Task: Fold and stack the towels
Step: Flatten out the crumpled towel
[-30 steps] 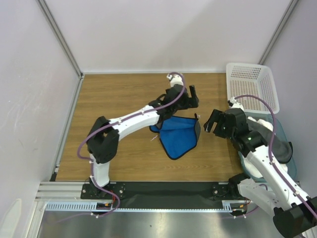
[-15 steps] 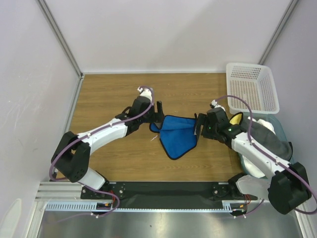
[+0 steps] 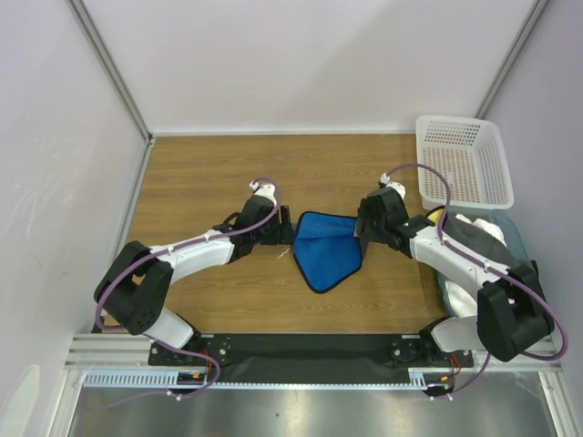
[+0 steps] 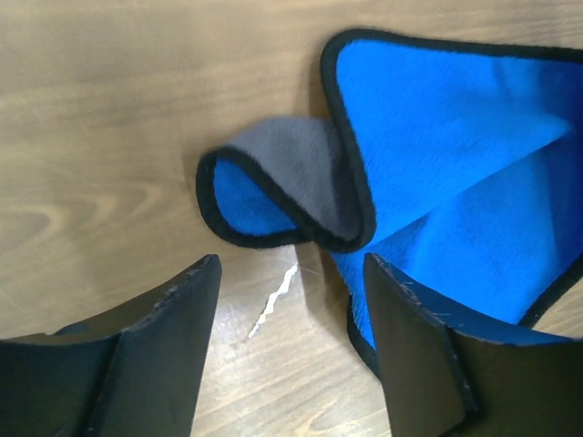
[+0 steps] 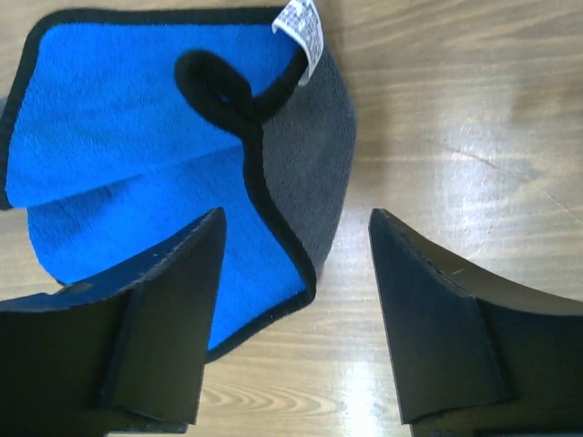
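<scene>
Left end effector (image 4: 290, 273): open, jaws apart beside the blue-and-grey towel (image 4: 455, 164) at its curled corner.
Right end effector (image 5: 296, 218): open above its grey flap.
Surface (image 3: 209, 182): wood.

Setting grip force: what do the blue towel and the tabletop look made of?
Towel: soft plush cloth, likely microfibre or fleece; fuzzy matte nap, blue on one face, grey on the other, black edging.
Tabletop: wood or wood-look laminate, cannot tell which; visible grain, faint sheen.
</scene>
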Motion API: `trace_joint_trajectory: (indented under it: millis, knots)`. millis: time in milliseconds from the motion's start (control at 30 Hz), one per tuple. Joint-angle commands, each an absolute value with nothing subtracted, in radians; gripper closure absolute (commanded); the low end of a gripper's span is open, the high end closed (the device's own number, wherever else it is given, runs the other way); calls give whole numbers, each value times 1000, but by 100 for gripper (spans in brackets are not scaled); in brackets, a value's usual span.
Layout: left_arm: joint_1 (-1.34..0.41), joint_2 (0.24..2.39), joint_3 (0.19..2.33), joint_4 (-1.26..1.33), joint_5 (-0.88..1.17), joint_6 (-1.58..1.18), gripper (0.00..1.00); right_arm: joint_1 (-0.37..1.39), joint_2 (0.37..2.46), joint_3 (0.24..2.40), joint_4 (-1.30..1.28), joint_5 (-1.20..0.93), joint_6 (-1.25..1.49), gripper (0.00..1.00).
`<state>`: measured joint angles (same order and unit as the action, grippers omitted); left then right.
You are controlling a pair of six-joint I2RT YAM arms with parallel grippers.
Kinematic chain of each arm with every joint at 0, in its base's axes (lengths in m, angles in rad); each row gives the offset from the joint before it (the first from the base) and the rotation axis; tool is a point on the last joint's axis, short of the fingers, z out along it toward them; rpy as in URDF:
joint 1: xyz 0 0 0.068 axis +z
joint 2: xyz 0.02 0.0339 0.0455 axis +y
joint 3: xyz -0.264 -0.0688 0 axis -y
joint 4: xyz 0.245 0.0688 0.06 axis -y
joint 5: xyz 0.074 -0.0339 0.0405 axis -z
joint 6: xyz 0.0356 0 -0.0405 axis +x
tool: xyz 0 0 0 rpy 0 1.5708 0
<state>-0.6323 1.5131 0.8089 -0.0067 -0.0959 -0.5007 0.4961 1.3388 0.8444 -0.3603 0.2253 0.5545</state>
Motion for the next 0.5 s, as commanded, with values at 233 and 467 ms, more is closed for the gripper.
trace_joint_trajectory:
  millis: [233,467]
  knots:
    - [-577,1523,736,118,-64,-652,42,468,1402,893,-285,247,532,36]
    - [-538,1532,706,138,-61,-669,46,457,1417,910,-268,221,517,37]
